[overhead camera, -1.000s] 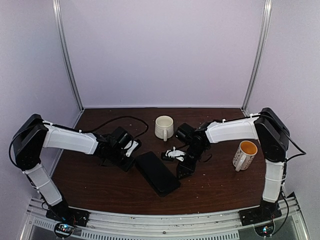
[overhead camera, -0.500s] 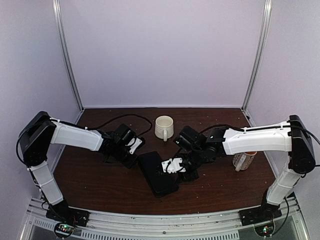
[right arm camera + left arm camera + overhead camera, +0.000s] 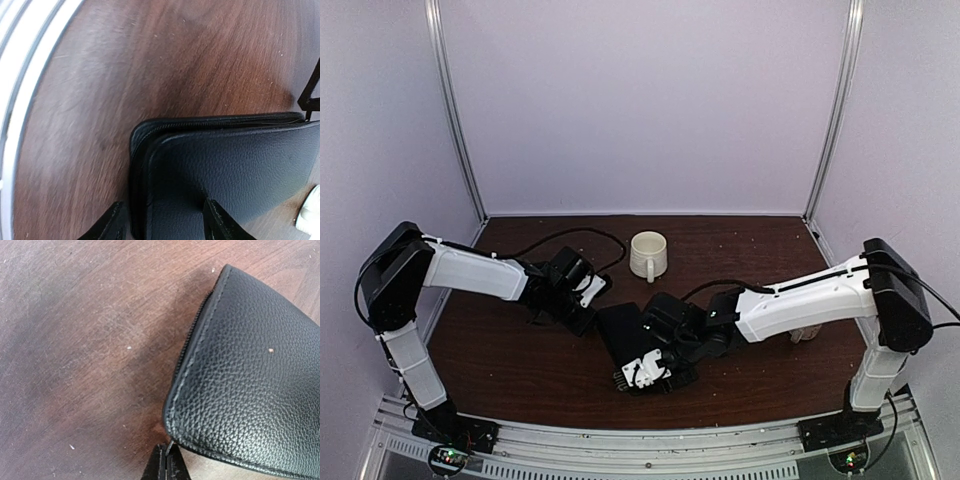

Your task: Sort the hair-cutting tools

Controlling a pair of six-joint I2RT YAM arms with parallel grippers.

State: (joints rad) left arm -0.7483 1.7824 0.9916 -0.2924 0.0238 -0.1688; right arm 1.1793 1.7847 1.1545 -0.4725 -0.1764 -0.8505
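The hair-cutting tools are out of view in every frame. A flat black case (image 3: pixel 617 332) lies in the middle of the table. Its grained lid (image 3: pixel 250 365) fills the right part of the left wrist view. My left gripper (image 3: pixel 583 318) sits at the case's far-left corner, its fingertips (image 3: pixel 167 462) shut on a thin metal zipper tab (image 3: pixel 170 445). My right gripper (image 3: pixel 642 374) hangs open over the case's near corner (image 3: pixel 150 150). One finger (image 3: pixel 112 225) is outside the zipped edge, the other (image 3: pixel 215 222) is over the lid. The lid edge stands slightly apart from the base there.
A white mug (image 3: pixel 647 255) stands behind the case. A second mug (image 3: pixel 807 333) is mostly hidden behind my right forearm. A black cable (image 3: pixel 560 238) loops at the back left. The metal rail (image 3: pixel 20 75) of the near table edge lies close to the right gripper.
My right arm has swung from the table's middle across the case to its near corner, jaws opening wider. The left gripper shifted slightly toward the case and stayed shut.
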